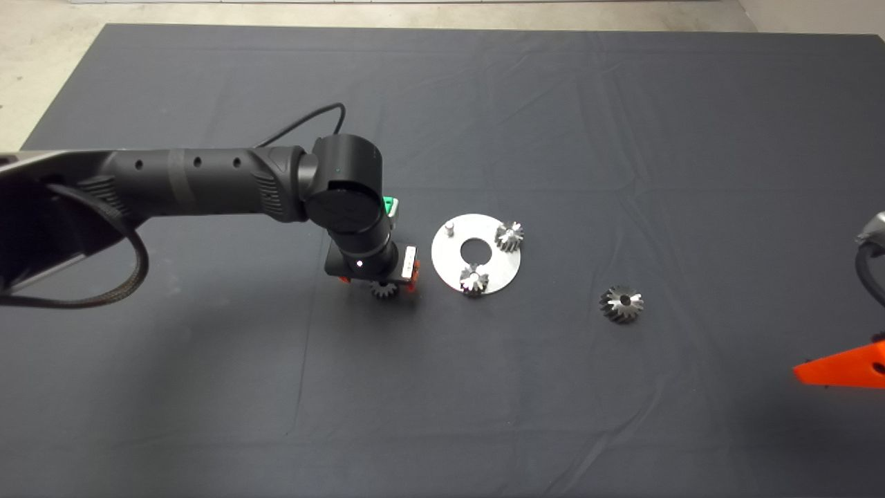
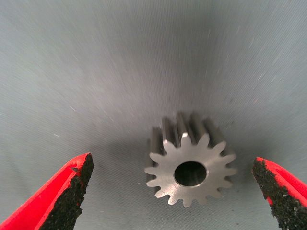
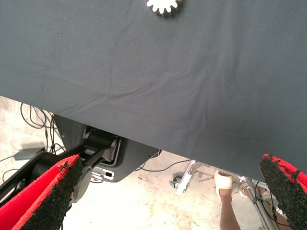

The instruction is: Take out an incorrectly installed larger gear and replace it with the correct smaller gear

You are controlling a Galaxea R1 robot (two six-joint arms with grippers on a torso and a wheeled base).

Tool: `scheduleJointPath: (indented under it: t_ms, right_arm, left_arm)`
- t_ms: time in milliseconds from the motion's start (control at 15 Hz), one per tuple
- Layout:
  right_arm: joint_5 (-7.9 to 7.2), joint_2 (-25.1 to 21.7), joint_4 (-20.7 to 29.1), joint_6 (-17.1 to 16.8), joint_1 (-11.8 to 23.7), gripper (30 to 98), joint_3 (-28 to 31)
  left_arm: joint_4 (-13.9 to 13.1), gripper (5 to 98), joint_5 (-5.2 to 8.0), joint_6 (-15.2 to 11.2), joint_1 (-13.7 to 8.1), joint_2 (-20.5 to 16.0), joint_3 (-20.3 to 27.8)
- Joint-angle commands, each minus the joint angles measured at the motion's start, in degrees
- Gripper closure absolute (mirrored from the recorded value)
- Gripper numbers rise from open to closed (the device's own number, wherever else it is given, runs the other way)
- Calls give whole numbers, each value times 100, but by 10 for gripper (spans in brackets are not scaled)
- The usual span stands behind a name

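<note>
Steel makes the smaller gear [image 2: 191,165] hard and slippery. I keep my left pincer [image 2: 175,191] wide apart around it, untouched. I'd pinch its toothed sides.

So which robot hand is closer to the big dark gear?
The right gripper is nearer: it waits at the mat's right edge, apart from the larger gear. The left gripper hangs open over the smaller gear, beyond the round plate.
</note>
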Motion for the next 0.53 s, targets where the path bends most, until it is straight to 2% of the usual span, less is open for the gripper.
scheduleJointPath:
  t_ms: [0, 467]
  right_arm:
    - [21, 8, 156, 4, 109, 308, 22]
    - [21, 8, 165, -4, 109, 308, 22]
  left_arm:
    - [57, 191, 85, 48, -40, -11, 37]
    - [48, 287, 77, 22, -41, 15, 38]
